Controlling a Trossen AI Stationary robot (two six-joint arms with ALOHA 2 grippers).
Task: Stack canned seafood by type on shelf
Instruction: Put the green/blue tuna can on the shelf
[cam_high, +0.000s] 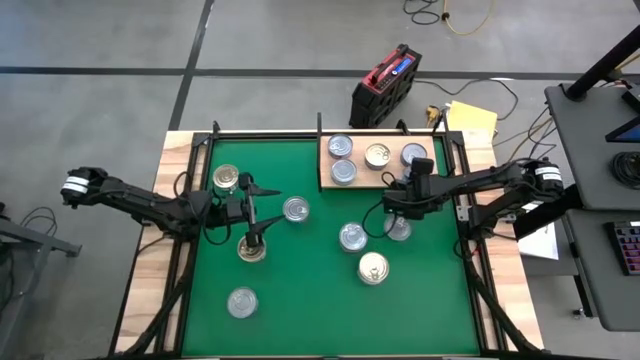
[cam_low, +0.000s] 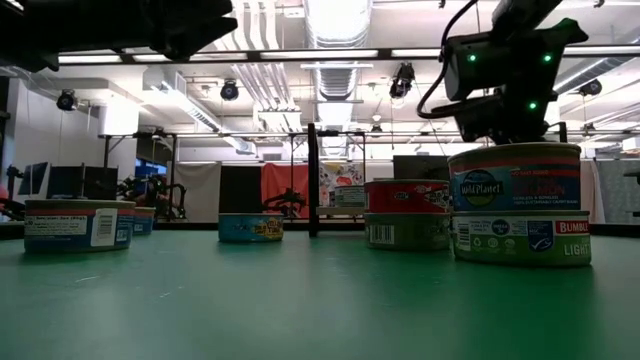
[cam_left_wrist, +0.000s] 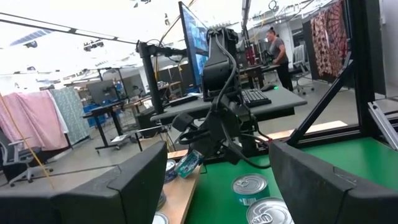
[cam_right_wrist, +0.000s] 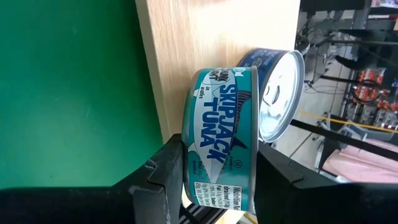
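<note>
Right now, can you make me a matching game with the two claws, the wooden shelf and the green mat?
Things:
1. left claw
2. right claw
3. shelf
4. green mat

States:
A. holds several tuna cans at the table's far edge
B. wide open, holding nothing
C. has loose cans scattered across it
D. shut on a skipjack tuna can

Pairs: 1-B, 2-D, 3-A, 4-C
</note>
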